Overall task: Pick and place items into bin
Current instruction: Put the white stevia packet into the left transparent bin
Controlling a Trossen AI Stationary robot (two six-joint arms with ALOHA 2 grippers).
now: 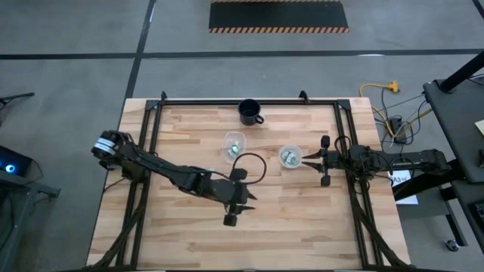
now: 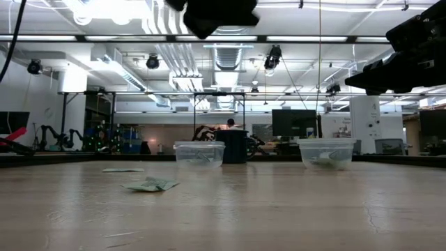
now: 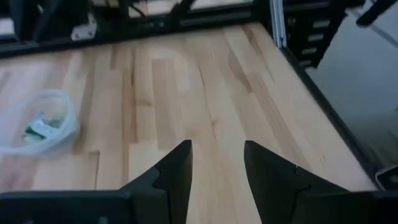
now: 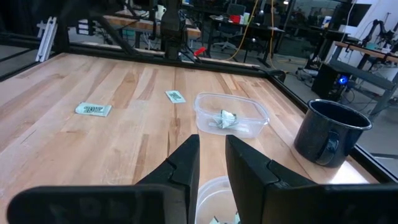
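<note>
Two pale green and white packets lie flat on the wood, one (image 4: 93, 109) and another (image 4: 175, 96), on the near-left side of the left clear cup (image 1: 233, 145); they show in the low view as well (image 2: 152, 185). More packets lie in the left cup (image 4: 225, 119) and in the right cup (image 1: 290, 156). My left gripper (image 1: 249, 199) hovers open above the table's middle, pointing right; its arm hides the loose packets in the high view. My right gripper (image 4: 212, 146) is open by a narrow gap, pointing left well above the right cup's rim (image 4: 214, 186).
A dark mug (image 1: 249, 112) stands near the far edge, behind the cups. A black frame (image 1: 242, 100) borders the tabletop. Bare wood lies toward the near edge (image 1: 302, 234) and toward the right edge (image 3: 249, 93).
</note>
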